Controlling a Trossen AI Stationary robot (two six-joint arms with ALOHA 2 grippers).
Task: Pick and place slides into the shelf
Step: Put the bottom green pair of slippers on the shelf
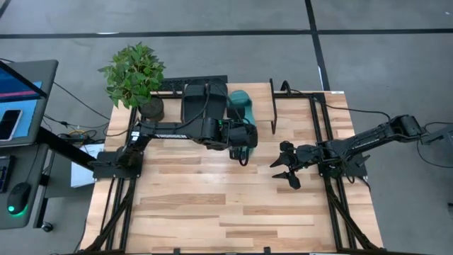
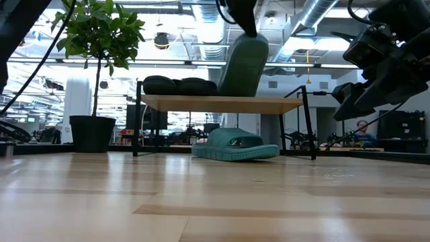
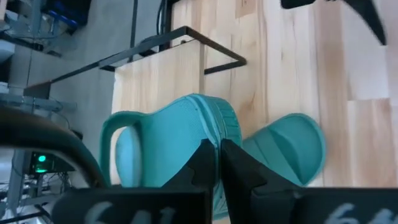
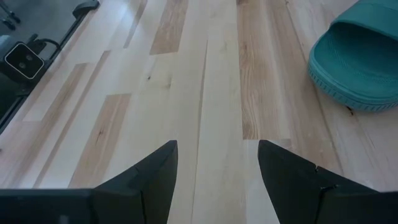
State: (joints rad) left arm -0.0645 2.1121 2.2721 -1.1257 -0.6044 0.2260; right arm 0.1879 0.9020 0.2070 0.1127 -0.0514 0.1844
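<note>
— So which step is this?
— Placing, by the look of it. Left gripper (image 3: 217,163), clamped on a teal slide (image 2: 243,65), holds it tilted above the shelf (image 2: 222,103), beside two black slides (image 2: 180,85).
— And next?
— Probably lowering it flat, then letting go. Another teal slide (image 2: 235,145) lies in front of the shelf; right gripper (image 4: 217,171) hovers nearby, fingers apart.

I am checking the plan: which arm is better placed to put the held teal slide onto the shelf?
The left. Its gripper is shut on the teal slide, raised above the shelf. The right gripper is open, empty, over the table.
</note>
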